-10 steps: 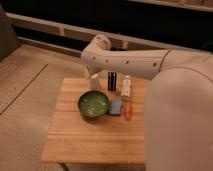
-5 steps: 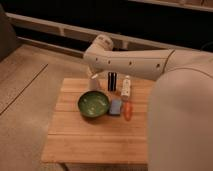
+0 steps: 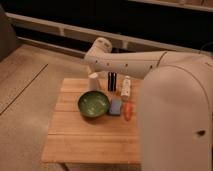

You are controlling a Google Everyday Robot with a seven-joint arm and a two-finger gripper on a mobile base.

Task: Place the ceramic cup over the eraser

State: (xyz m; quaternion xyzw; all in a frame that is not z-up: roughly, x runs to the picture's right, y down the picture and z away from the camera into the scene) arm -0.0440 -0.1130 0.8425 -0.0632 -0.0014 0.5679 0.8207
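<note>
The ceramic cup (image 3: 93,82) is a small pale cup standing at the table's back left, just behind the green bowl (image 3: 93,104). The eraser (image 3: 115,106) is a flat bluish block lying right of the bowl. My white arm reaches in from the right and bends down at the back left. The gripper (image 3: 94,74) hangs there right above the cup, open, and its lower part blends with the cup. I cannot tell whether it touches the cup.
On the wooden table (image 3: 90,142) a black can (image 3: 112,81) and a small white bottle (image 3: 125,87) stand at the back. An orange object (image 3: 129,111) lies right of the eraser. My own white body fills the right side.
</note>
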